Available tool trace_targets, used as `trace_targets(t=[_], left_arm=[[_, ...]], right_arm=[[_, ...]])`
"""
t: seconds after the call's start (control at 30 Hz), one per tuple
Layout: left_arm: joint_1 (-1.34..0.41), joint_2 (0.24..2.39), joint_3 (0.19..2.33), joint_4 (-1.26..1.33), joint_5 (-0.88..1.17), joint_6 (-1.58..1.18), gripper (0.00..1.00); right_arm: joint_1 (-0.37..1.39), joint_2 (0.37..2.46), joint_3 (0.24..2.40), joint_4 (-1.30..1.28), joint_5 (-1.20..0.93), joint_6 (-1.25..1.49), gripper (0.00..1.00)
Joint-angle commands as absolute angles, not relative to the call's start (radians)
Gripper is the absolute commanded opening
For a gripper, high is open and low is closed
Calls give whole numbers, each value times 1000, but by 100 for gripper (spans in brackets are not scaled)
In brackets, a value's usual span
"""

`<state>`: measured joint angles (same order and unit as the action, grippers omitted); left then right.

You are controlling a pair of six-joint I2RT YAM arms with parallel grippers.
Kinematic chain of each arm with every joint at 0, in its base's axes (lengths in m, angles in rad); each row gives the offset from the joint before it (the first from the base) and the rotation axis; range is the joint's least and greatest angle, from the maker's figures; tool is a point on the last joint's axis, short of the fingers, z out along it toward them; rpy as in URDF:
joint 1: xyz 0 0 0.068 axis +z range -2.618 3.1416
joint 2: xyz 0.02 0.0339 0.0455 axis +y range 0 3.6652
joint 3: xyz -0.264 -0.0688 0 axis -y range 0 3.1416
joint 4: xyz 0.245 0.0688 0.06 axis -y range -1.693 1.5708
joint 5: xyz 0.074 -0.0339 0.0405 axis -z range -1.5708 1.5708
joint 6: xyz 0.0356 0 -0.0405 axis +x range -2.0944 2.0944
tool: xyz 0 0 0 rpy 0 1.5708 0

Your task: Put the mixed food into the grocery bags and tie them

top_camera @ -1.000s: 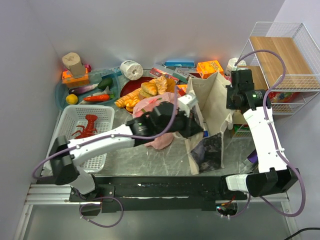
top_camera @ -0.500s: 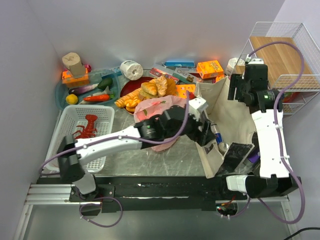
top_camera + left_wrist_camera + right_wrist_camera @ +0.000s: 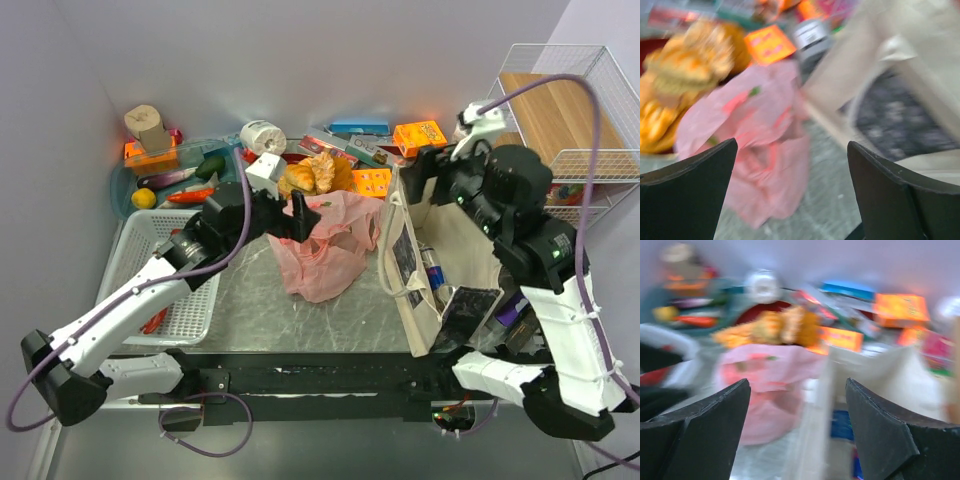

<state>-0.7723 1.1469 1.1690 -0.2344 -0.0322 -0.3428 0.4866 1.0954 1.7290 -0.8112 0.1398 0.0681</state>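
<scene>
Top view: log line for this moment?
left tool: open, near pink bag | right tool: open, at canvas tote rim | contents: blue bottle inside

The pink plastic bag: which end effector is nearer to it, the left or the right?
Left. The left end effector is at the far edge of the pink bag; the right end effector is farther, over the far rim of the canvas tote beside it.
</scene>
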Motion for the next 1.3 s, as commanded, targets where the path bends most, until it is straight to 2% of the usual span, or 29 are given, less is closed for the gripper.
trace_targets(t=[0.0, 0.17, 0.2, 0.33, 0.57, 0.77, 1.03, 1.13, 1.17, 1.23, 1.27], left_arm=[[-707, 1183, 1072, -299, 40, -370, 99], [-666, 1229, 1003, -273, 40, -436, 83], [-658, 1238, 991, -255, 54, -446, 77], [-638, 1288, 954, -169, 104, -488, 66], [-626, 1410, 959, -91, 117, -522, 61], [-621, 1497, 988, -112, 63, -535, 53], [-621, 1525, 930, 18, 87, -561, 53], [-623, 1555, 928, 63, 103, -571, 42], [-623, 1571, 933, 66, 101, -572, 33], [-621, 1586, 946, 69, 100, -565, 22], [-620, 1597, 954, 63, 98, -560, 11]], right_arm=[[627, 1095, 1587, -649, 65, 159, 82], [761, 1144, 1442, -572, 40, 236, 77], [770, 1143, 1415, -551, 10, 248, 76], [801, 1137, 1321, -491, -20, 304, 74], [827, 1089, 1217, -463, -18, 348, 74], [844, 1045, 1175, -469, -14, 367, 74], [847, 1035, 1149, -468, -8, 373, 74], [847, 1035, 1149, -476, -6, 376, 74], [847, 1034, 1147, -477, -6, 376, 74], [847, 1028, 1146, -482, -5, 376, 75], [847, 1025, 1146, -483, -2, 377, 75]])
